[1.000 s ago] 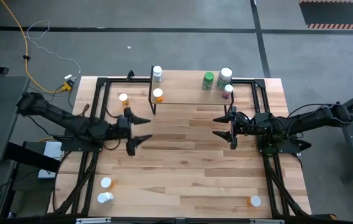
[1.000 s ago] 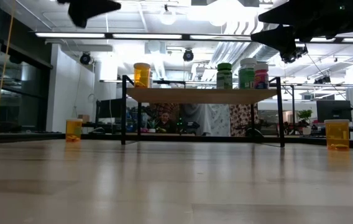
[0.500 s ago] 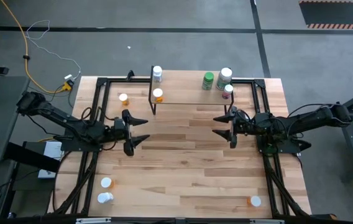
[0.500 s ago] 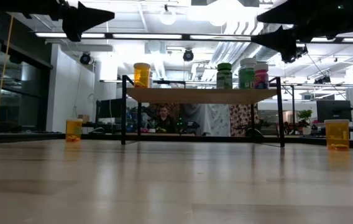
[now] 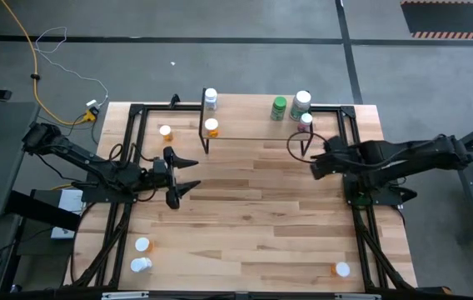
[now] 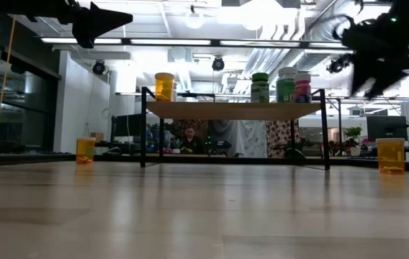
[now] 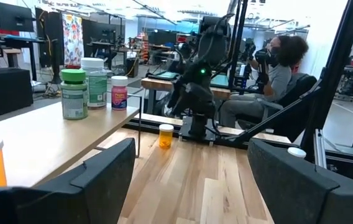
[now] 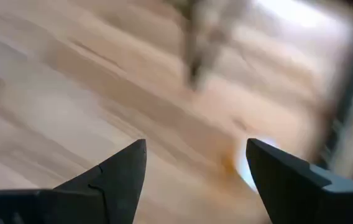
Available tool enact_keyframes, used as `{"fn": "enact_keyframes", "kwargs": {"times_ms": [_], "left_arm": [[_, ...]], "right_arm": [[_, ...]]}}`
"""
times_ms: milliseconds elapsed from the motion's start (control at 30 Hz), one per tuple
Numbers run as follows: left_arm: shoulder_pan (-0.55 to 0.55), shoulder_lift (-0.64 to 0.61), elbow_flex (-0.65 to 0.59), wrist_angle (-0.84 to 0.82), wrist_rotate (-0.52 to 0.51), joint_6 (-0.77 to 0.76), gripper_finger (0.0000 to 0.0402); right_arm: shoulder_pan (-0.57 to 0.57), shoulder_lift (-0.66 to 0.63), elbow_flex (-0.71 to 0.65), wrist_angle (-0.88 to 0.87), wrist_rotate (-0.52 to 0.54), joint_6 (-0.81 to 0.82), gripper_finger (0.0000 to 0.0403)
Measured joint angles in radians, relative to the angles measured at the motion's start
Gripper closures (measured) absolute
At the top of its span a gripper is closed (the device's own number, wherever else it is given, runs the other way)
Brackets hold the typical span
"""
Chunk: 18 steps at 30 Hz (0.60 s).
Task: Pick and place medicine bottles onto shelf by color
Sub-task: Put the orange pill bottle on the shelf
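Shelf (image 5: 253,125), small light-wood board on thin black metal legs, standing at far edge of pale plank surface (image 5: 253,217). Cylindrical pill bottles sitting upright on it, long axes vertical: orange one (image 6: 164,86) toward left end; green one with green cap (image 6: 260,87), white-capped one (image 6: 286,85), pinkish one (image 6: 303,87) clustered at right end. Left claw (image 5: 188,175) hovering, spread, empty. Right claw (image 8: 195,171) spread, empty, beside shelf's right legs.
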State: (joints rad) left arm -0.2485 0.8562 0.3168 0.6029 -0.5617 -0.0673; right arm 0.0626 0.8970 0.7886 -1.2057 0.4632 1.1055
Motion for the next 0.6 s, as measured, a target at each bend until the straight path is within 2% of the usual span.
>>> {"fn": "enact_keyframes", "kwargs": {"times_ms": [100, 167, 333, 600], "left_arm": [[0.000, 0.000, 0.000, 0.000, 0.000, 0.000, 0.0100], [0.000, 0.000, 0.000, 0.000, 0.000, 0.000, 0.0100], [0.000, 0.000, 0.000, -0.001, 0.000, -0.007, 0.0100], [0.000, 0.000, 0.000, -0.002, 0.001, -0.008, 0.0100]], "right_arm": [[-0.033, 0.028, 0.012, -0.136, -0.067, 0.063, 0.0136], [-0.061, 0.037, 0.005, -0.141, -0.111, 0.053, 0.0136], [-0.152, 0.061, 0.000, -0.085, -0.216, -0.153, 0.0137], [-0.382, 0.154, 0.000, -0.111, -0.314, -0.377, 0.0137]]}}
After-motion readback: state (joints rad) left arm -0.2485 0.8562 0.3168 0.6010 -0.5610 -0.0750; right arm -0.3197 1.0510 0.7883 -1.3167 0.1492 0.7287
